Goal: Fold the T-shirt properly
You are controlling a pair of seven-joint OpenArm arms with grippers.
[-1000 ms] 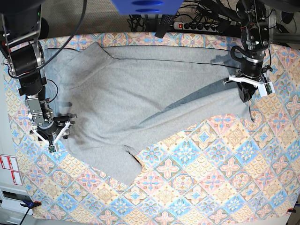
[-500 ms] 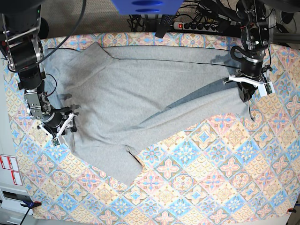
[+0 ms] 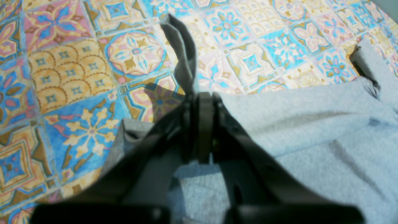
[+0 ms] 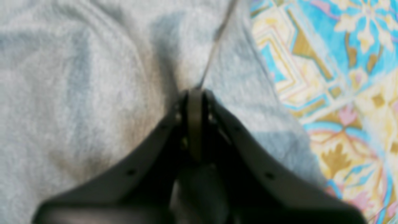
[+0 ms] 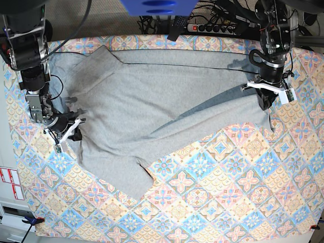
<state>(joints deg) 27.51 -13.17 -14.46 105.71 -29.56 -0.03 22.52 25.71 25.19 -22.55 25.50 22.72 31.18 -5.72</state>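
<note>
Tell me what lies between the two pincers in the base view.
Only grey T-shirt spans from the right pincer to the left pincer; both are clamped on it.

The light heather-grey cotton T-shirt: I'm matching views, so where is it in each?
Base: light heather-grey cotton T-shirt spreads across upper centre.
Left wrist: fills lower right.
Right wrist: fills left and centre.
Shared landmark: pastel diamond-patterned tablecloth beside it.
</note>
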